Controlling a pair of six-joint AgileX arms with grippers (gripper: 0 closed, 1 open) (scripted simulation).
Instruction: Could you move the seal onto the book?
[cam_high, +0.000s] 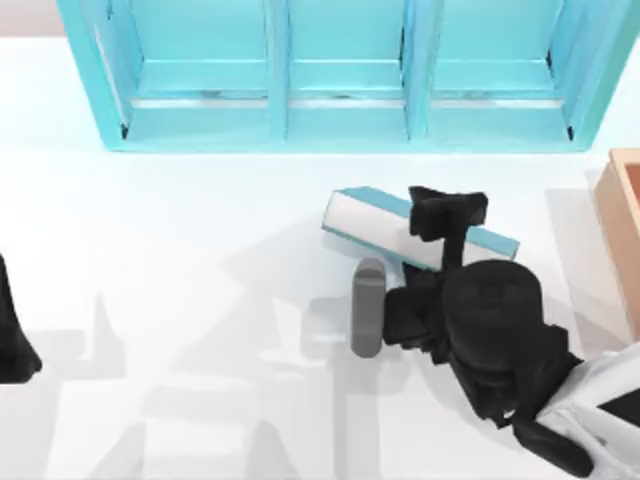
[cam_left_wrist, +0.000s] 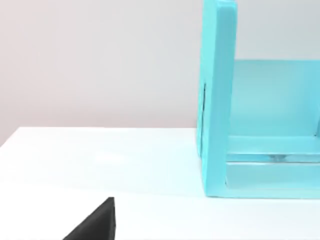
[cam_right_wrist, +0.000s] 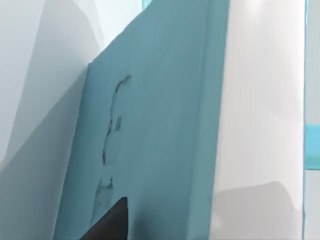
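Step in hand: as I judge it, laying the book (cam_high: 365, 222) down flat, since it stands on its edge and my right gripper (cam_high: 447, 213) hangs over the book's right half, right of the frame's centre.
Doing it well: lower the book gently onto its teal cover, and let go only once it rests level, so the seal can stand on it.
Left gripper (cam_high: 14, 345): parked at the far left edge, mid-height on the table (cam_high: 180, 250); I cannot tell whether it is apart or together.
Book: standing on its edge, slantwise, below the teal shelf unit (cam_high: 340, 130), page side up.
Seal: hidden; I cannot tell whether I carry it.
Right gripper: close beside the cover; how far open, and whether it touches the book, I cannot tell.
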